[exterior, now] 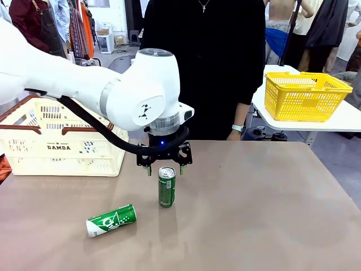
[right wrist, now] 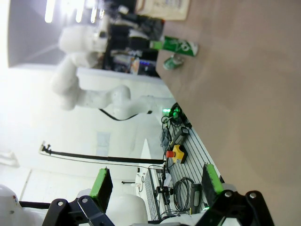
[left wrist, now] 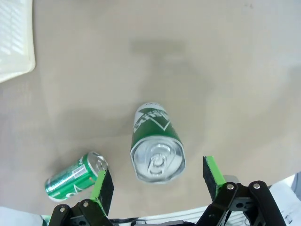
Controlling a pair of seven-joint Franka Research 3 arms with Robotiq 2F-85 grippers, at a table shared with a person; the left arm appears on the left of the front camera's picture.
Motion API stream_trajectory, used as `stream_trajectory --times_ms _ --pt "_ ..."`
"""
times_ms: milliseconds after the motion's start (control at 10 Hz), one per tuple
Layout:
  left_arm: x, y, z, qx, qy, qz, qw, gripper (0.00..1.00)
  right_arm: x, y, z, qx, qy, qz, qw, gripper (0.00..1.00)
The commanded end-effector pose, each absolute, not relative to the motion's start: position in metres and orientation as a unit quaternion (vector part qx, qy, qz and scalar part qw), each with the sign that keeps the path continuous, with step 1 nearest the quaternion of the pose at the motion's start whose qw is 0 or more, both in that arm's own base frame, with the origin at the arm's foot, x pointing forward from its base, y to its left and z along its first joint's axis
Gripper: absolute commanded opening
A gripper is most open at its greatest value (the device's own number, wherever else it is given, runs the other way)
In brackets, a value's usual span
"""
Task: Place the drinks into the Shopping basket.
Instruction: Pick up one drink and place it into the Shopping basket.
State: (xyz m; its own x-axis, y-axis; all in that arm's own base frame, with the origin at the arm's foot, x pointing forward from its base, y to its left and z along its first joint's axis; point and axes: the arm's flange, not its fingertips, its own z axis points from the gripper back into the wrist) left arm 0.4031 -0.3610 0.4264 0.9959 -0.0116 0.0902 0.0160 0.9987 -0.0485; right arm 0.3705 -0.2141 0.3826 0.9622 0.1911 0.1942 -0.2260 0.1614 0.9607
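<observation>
A green can (exterior: pixel 166 187) stands upright in the middle of the brown table, its silver top (left wrist: pixel 158 162) facing my left wrist camera. My left gripper (exterior: pixel 164 167) hovers open just above it, green pads (left wrist: pixel 210 170) on either side of the can's top without touching. A second green can (exterior: pixel 111 220) lies on its side nearer the front left, also seen at the lower left of the left wrist view (left wrist: pixel 75 176). The cream Shopping basket (exterior: pixel 34 148) stands at the table's left. My right gripper (right wrist: pixel 157 184) is open and empty, off the table's side; both cans (right wrist: pixel 176 52) show far off.
A person in black stands at the far edge, one hand (exterior: pixel 234 134) near the table. A yellow mesh basket (exterior: pixel 304 95) sits on a white side table at the right. The basket's corner (left wrist: pixel 16 42) appears at the upper left of the left wrist view.
</observation>
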Motion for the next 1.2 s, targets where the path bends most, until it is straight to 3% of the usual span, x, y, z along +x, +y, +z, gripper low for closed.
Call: stream_trajectory --times_ms 0,600,700,800,900,1100 --pt "0.414 -0.366 0.421 -0.018 -0.049 -0.002 0.999 1.00 0.369 -0.211 0.385 0.628 -0.009 0.127 0.768 1.00" --pt "0.428 -0.369 0.393 0.003 -0.022 0.001 1.000 1.00 0.369 -0.211 0.385 0.628 -0.009 0.127 0.768 1.00" --pt "0.428 -0.371 0.393 0.003 -0.022 0.001 1.000 0.74 0.369 -0.211 0.385 0.628 -0.009 0.127 0.768 1.00" --pt "0.427 -0.374 0.393 0.010 -0.024 -0.002 1.000 0.14 0.369 -0.211 0.385 0.628 -0.009 0.127 0.768 1.00" --pt "0.427 -0.376 0.394 0.012 -0.021 -0.004 1.000 0.00 0.369 -0.211 0.385 0.628 -0.009 0.127 0.768 1.00" --pt "0.427 -0.376 0.393 0.011 -0.021 -0.003 1.000 0.00 0.369 -0.211 0.385 0.628 -0.009 0.127 0.768 1.00"
